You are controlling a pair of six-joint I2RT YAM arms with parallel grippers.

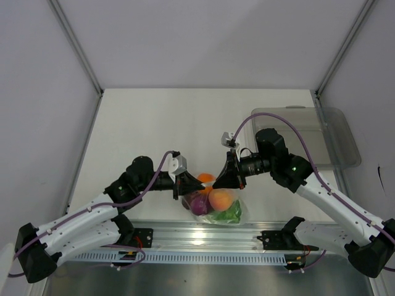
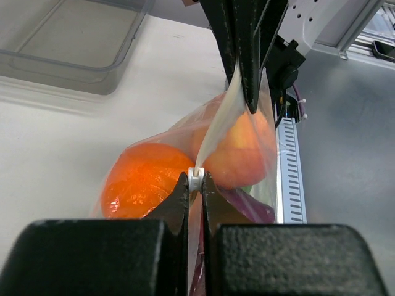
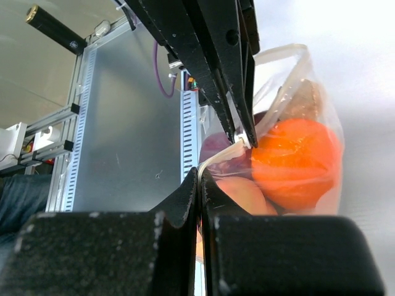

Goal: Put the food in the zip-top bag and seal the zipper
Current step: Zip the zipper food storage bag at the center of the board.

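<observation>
From above, the bag [image 1: 217, 209] sat at the near edge of the bench [image 1: 185, 117], and the left end effector [image 1: 199, 183] and right end effector [image 1: 217, 182] met at its top. Left wrist: fingers pinched tight on the zipper [image 2: 213, 135] (orange [image 2: 145, 182] just beneath). Right wrist: fingers clamped on the same strip, with the peach [image 3: 234, 191] below.
</observation>
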